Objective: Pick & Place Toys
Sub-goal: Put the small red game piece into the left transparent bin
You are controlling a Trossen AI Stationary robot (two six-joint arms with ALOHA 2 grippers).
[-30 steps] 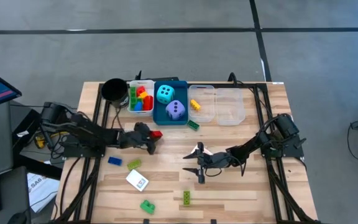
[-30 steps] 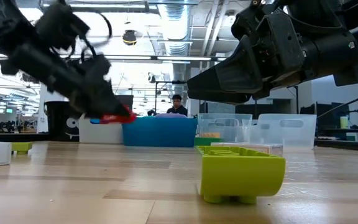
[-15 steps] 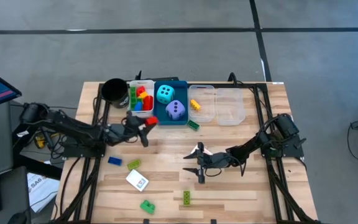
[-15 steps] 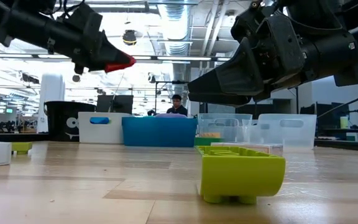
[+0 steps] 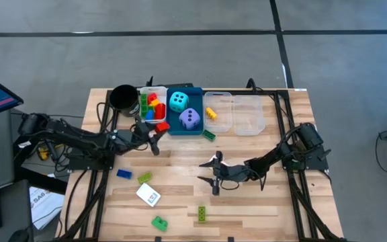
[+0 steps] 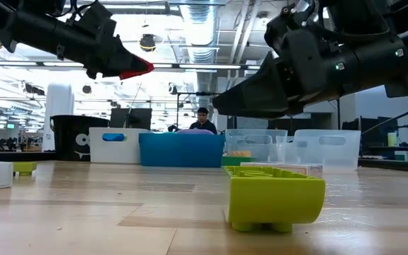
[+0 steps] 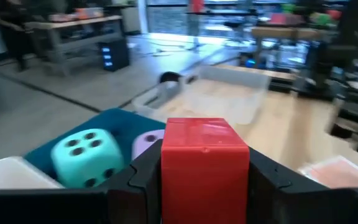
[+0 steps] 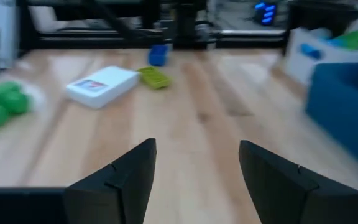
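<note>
My left gripper (image 5: 156, 132) is shut on a red brick (image 7: 205, 167) above the table, just near of the white tray (image 5: 152, 106) of bricks and the blue tray (image 5: 184, 128). The blue tray holds a cyan die (image 5: 178, 101) and a purple die (image 5: 189, 119). My right gripper (image 5: 211, 177) is open and empty, low over the table's middle, beside a white and pink card (image 5: 217, 161). Lying flat on the table are a blue brick (image 5: 123, 174), a yellow-green brick (image 5: 144, 177), a card (image 5: 148, 195) and two green bricks (image 5: 159, 222), (image 5: 201, 214). My left gripper pinches the red brick by two opposite sides (image 7: 166, 171) between its two fingers. The fingers come from the table's left, nearly level and slanting a little down (image 6: 112, 64). The brick sticks out past the fingertips (image 6: 137, 69), lifted well clear of the table.
A black round cup (image 5: 122, 97) stands left of the white tray. Two clear trays (image 5: 219, 111), (image 5: 249, 114) stand right of the blue one; one holds a yellow brick (image 5: 211, 113). A green brick (image 5: 209, 135) lies in front of them.
My left gripper has risen from just above the table and gone toward the far edge, up to the white and blue trays. It stays shut on the red brick, which has been carried up with it.
</note>
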